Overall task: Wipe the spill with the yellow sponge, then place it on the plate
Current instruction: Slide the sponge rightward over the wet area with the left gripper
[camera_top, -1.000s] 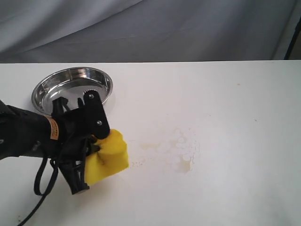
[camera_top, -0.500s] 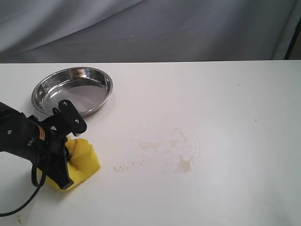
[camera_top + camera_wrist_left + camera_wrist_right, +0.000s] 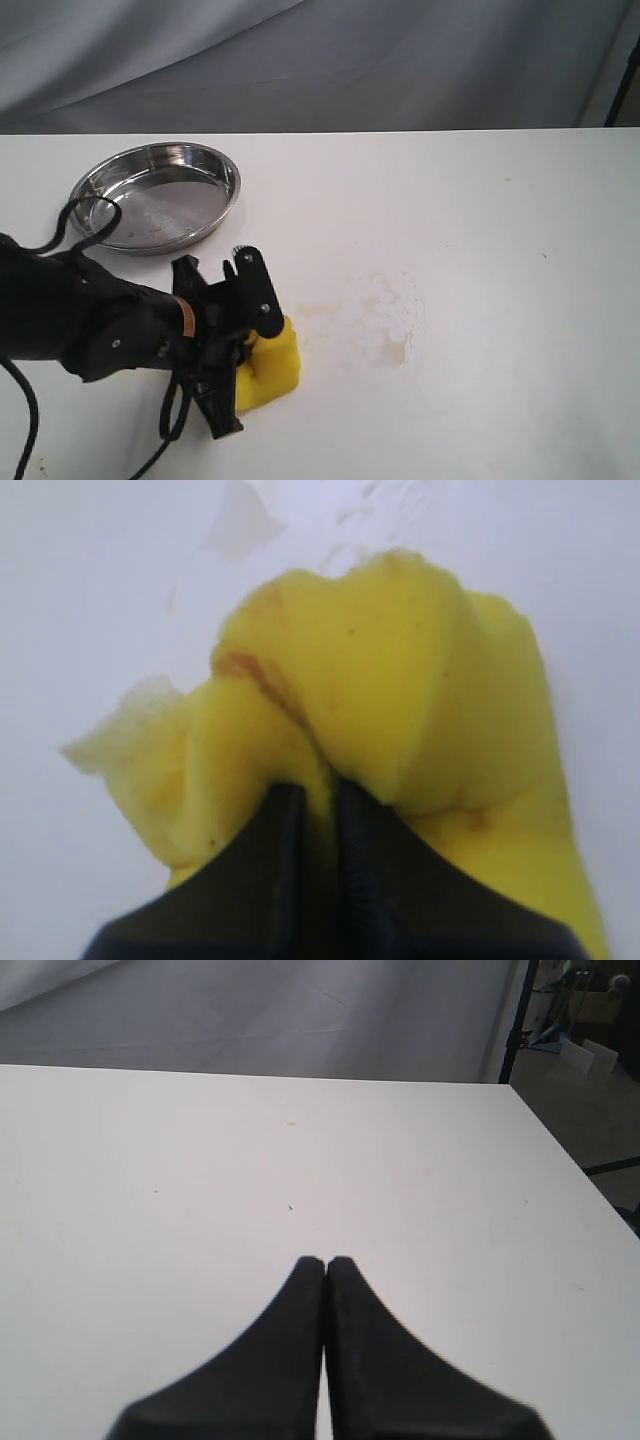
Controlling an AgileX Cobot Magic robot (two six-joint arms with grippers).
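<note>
Our left end effector point(image 3: 250, 375) is clenched on the yellow sponge point(image 3: 272, 368). In the left wrist view its jaws stand nearly together at the end effector point(image 3: 318, 795), biting deep into the yellow sponge point(image 3: 400, 680), which bulges and folds around them and carries a brownish stain along one crease. We hold the foam pressed on the counter point(image 3: 500, 250), left of the middle and nearer the edge that faces away from the grey backdrop.

What matters for the coming move is where the spill point(image 3: 385, 320) lies. From the sponge it sits toward the counter's right edge and a little toward the backdrop edge. It shows as a thin, pale brownish smear, with its long axis running roughly parallel to that edge. A faint streak begins just beside the foam, and the darkest blotch sits at the far end of the smear. We judge that a push toward the right edge would carry the foam along its length.

We see the plate point(image 3: 232, 190) lying the opposite way, near the backdrop edge toward the left corner, apart from the sponge and holding nothing.

Our right end effector point(image 3: 325, 1260) is clenched on nothing, over bare counter. The exterior view does not show it, so we judge the left arm far nearer to both spill and plate.
</note>
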